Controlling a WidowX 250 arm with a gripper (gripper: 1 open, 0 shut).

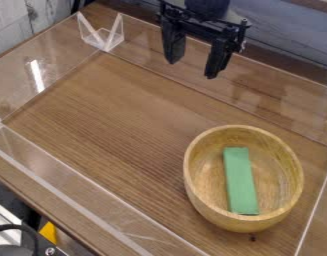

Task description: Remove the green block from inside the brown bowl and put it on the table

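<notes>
Tan wood with a thick rim, the round brown bowl sits nearest, toward the right of the brown wood-grain desk, and the slim flat green block lies inside it, along its bottom. Farther back, my black gripper hangs above the desk's far side, jaws spread and pointing down, holding nothing, well apart from the bowl. Clear acrylic walls edge the desk.

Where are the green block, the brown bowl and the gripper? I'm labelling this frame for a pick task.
green block (241, 180): camera view, middle of its flat top face.
brown bowl (197, 178): camera view, left part of its thick rim.
gripper (193, 58): camera view, gap midway between its open fingertips.
</notes>
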